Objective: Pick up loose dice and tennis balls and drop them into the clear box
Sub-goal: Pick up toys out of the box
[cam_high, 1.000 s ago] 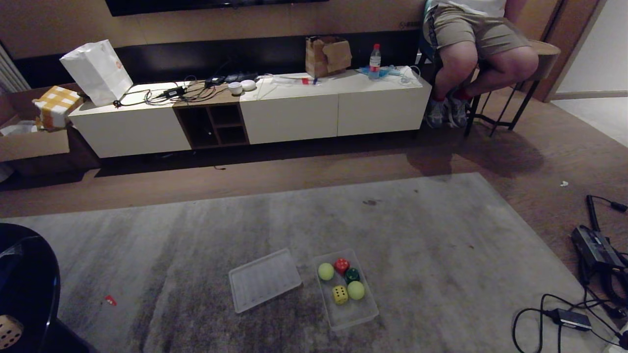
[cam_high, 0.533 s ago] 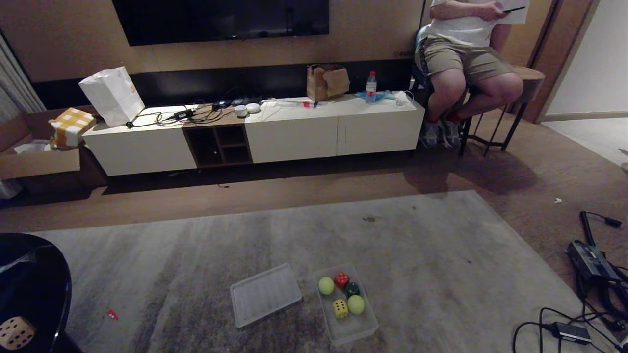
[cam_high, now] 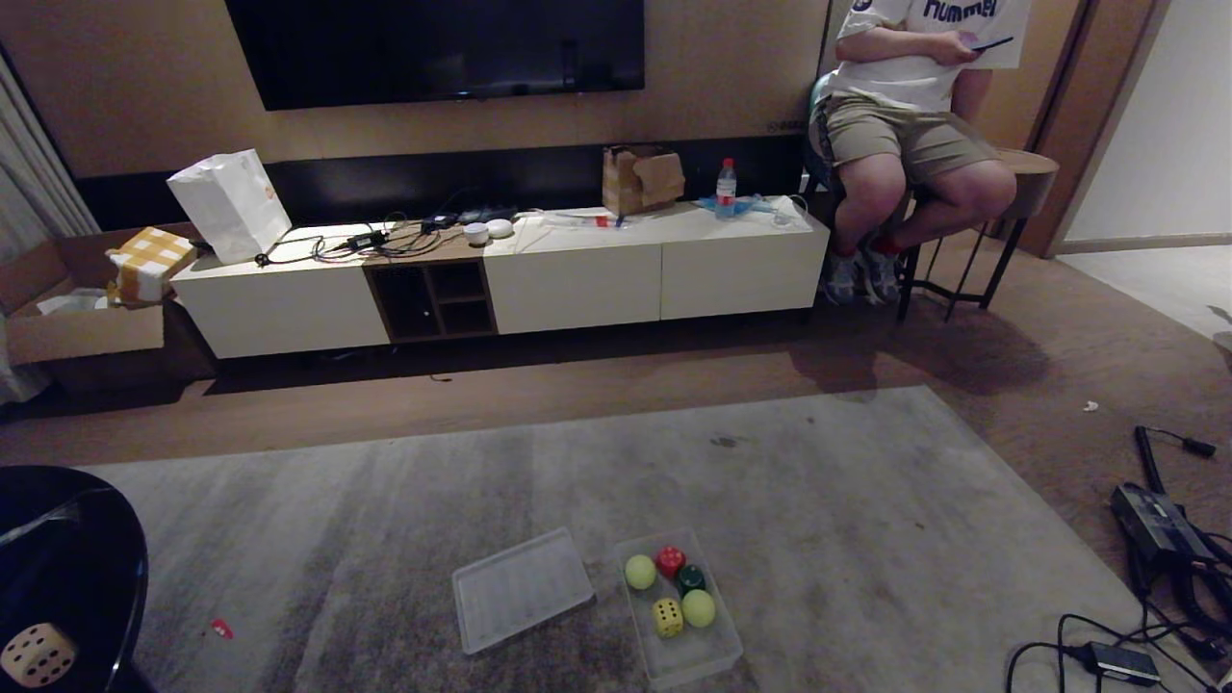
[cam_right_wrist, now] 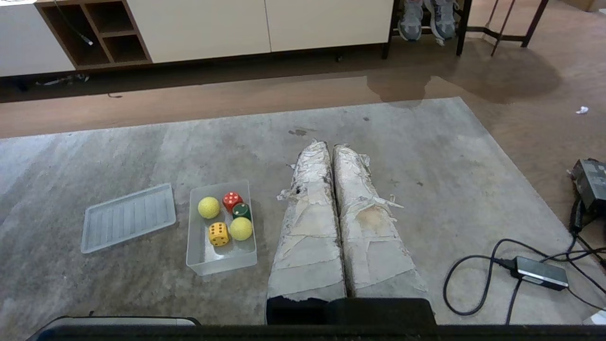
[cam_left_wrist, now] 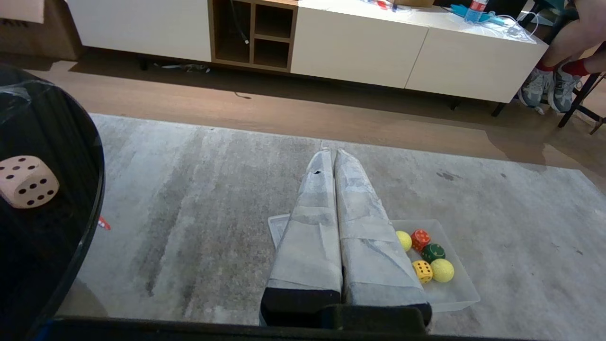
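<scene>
The clear box [cam_high: 695, 660] sits on the grey rug with two yellow-green tennis balls [cam_high: 640, 572], a red die [cam_high: 670, 560], a green die [cam_high: 690, 578] and a yellow die [cam_high: 667, 617] inside. A beige die [cam_high: 37, 654] with dark dots lies on the black round table at the near left, also in the left wrist view [cam_left_wrist: 27, 181]. Neither gripper shows in the head view. My left gripper [cam_left_wrist: 330, 152] is shut and empty, hanging above the rug beside the box [cam_left_wrist: 457, 297]. My right gripper [cam_right_wrist: 329, 145] is likewise shut and empty, on the box's [cam_right_wrist: 220, 263] other side.
The box's lid [cam_high: 522, 589] lies flat on the rug next to it. The black table [cam_high: 91, 549] fills the near left corner. Cables and power adapters [cam_high: 1160, 515] sprawl at the right. A long white cabinet [cam_high: 577, 279] and a seated person [cam_high: 914, 144] are at the back.
The whole head view has slid downward, bringing more of the wall and the TV into sight, so the camera moved. Nothing on the rug or the table has shifted.
</scene>
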